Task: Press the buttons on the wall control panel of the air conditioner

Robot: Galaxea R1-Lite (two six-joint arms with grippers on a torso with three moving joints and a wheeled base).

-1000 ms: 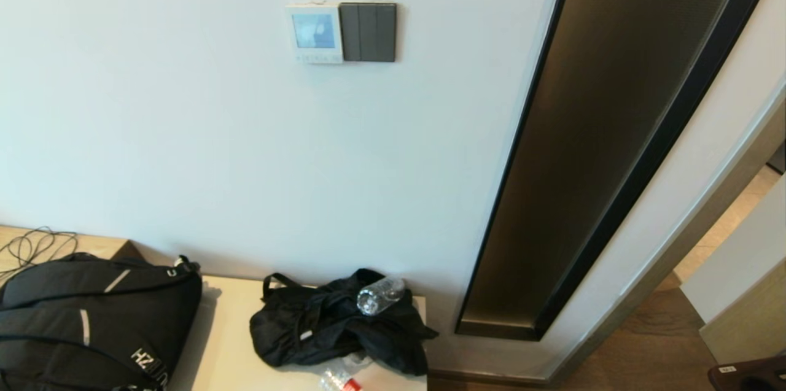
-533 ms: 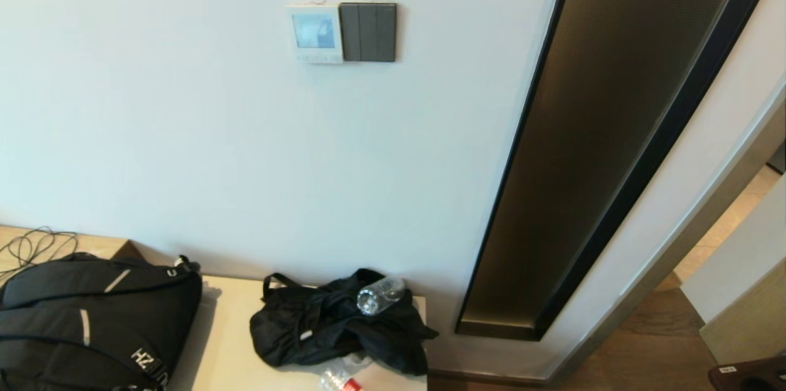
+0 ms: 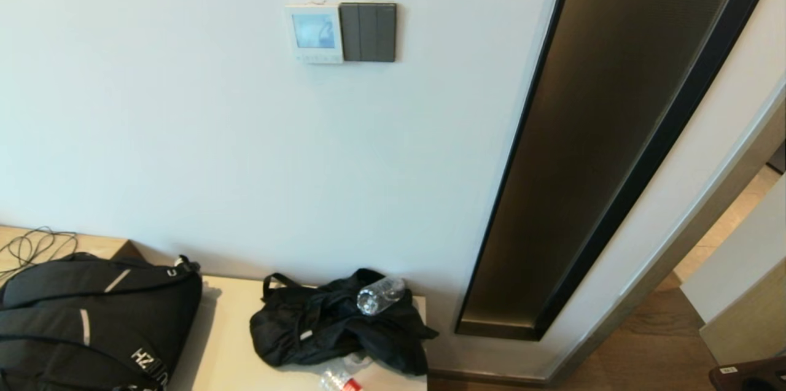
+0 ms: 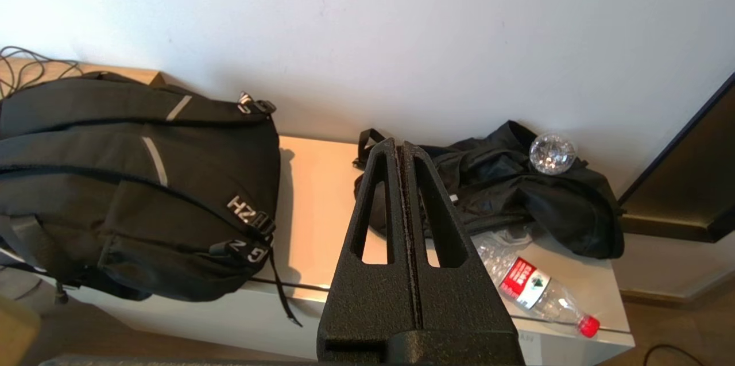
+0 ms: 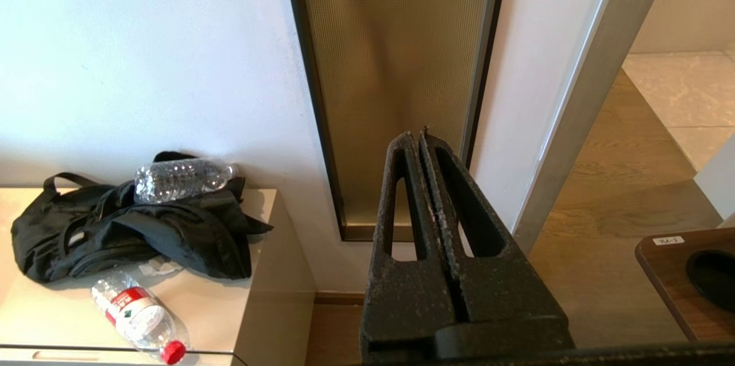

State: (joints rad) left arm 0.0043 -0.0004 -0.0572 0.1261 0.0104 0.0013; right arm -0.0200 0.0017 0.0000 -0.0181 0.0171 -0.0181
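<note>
1. Left gripper [image 4: 402, 150]: black textured fingers [image 4: 383, 193] pressed flat together, closed on nothing, hanging low in front of the cream desk [image 4: 321, 193], out of the head view.
2. Right gripper [image 5: 422, 142]: black fingers [image 5: 402, 182] likewise closed and empty, pointing toward the tall bronze ribbed-glass panel in a dark frame [image 5: 396, 67].
3. White square air-conditioner control panel with a pale blue screen [image 3: 314, 33]: mounted high on the white wall [image 3: 184, 133], well above and apart from both pairs of fingers, seen in neither wrist view; a row of small buttons along its lower edge, too small to tell apart.
4. Dark grey three-section switch plate [image 3: 368, 32]: touching the control panel's side, on the side nearer the glass panel.
5. Beyond the left fingers: large black backpack with grey stripes and white lettering [image 4: 132, 182] on the desk, to one side; crumpled black fabric bag [image 4: 517, 199] to the other.
6. Clear plastic bottle [image 4: 552, 153] lying on top of the crumpled bag, against the wall.
7. Second clear bottle with a red label and red cap [image 4: 534, 291] lying on the desk just beside the bag, near the desk's front edge.
8. Dark cables [image 3: 34, 243] on the wooden surface behind the backpack.
9. Brown rounded tabletop corner with a white sticker [image 5: 683, 274] beside the right fingers, over wooden flooring [image 5: 620, 193].
</note>
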